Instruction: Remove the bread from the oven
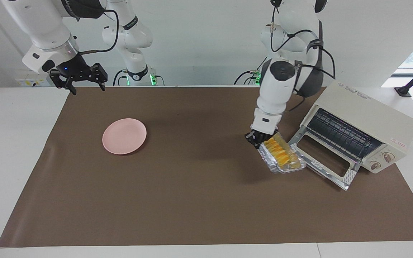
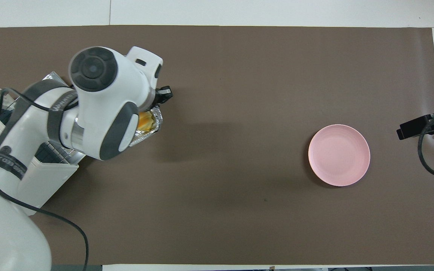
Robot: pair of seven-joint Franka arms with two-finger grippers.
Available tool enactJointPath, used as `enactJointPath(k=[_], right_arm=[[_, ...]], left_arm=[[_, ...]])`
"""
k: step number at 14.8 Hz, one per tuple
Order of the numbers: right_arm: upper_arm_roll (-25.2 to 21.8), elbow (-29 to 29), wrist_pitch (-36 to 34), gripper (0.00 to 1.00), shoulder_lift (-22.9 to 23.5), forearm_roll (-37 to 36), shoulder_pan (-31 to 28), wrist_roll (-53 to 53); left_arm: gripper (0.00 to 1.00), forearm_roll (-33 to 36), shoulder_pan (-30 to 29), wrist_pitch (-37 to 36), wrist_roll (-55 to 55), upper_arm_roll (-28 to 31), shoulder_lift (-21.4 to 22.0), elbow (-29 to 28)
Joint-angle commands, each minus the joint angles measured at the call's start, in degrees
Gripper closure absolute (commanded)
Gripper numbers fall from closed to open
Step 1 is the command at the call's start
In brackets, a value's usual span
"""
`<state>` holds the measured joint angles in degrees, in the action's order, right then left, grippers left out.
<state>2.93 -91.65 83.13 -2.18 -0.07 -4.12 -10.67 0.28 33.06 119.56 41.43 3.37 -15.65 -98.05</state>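
Brown matting covers the table closest to your facing camera, and nothing sits on that stretch. Next up the picture you reach the crinkled silver foil tray with the small golden-yellow ridged loaf of bread lying in it. It hangs just beside the free edge of the drop-down glass door, so the bread already looks clear of the oven cavity; the tray is lifted clear of the mat.

At the tray's end nearer the robots, the left gripper has its jaws pinched together on the foil rim. Gripping the rim rather than the loaf makes sense: the foil gives a thin edge to clamp, and the bread rides along unsquashed. Your overhead camera shows little here, since the left arm's wrist covers most of the tray.

Level with the tray, well apart toward the right arm's end, you see the round pale-pink plate, likely the landing spot.

Nearer the robots stands the boxy cream-white toaster oven, door folded flat and wire rack bare, angled toward the mat's middle.

Last, the right gripper waits raised near the mat's side edge, beyond the plate, jaws spread wide and holding nothing
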Motion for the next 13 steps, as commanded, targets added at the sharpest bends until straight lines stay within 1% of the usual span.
enactJointPath(k=[1,3,6,8,11,12,13], right_arm=[[0.5,-0.3,-0.5,0.0,-0.1,0.7,-0.9,-1.2],[0.5,-0.3,-0.5,0.0,-0.1,0.7,-0.9,-1.2],[0.5,-0.3,-0.5,0.0,-0.1,0.7,-0.9,-1.2],[0.5,-0.3,-0.5,0.0,-0.1,0.7,-0.9,-1.2],[0.4,-0.3,-0.5,0.0,-0.1,0.7,-0.9,-1.2],[0.5,-0.3,-0.5,0.0,-0.1,0.7,-0.9,-1.2],[0.4,-0.3,-0.5,0.0,-0.1,0.7,-0.9,-1.2]], left_arm=[[1.0,-0.9,3.9,-1.1,-4.6,0.9,-1.6,0.8],[1.0,-0.9,7.5,-0.6,-5.4,1.0,-1.9,-1.2],[1.0,-0.9,9.6,2.1,-6.4,0.6,-5.9,-1.4],[1.0,-1.0,10.2,2.0,-7.3,0.5,-6.1,-1.7],[1.0,-1.1,11.0,2.4,-7.4,0.6,-5.5,-4.3],[0.94,-1.2,11.0,2.3,-7.4,0.5,-5.5,-4.3],[0.64,-1.2,11.1,2.1,-7.3,0.6,-5.4,-4.3]])
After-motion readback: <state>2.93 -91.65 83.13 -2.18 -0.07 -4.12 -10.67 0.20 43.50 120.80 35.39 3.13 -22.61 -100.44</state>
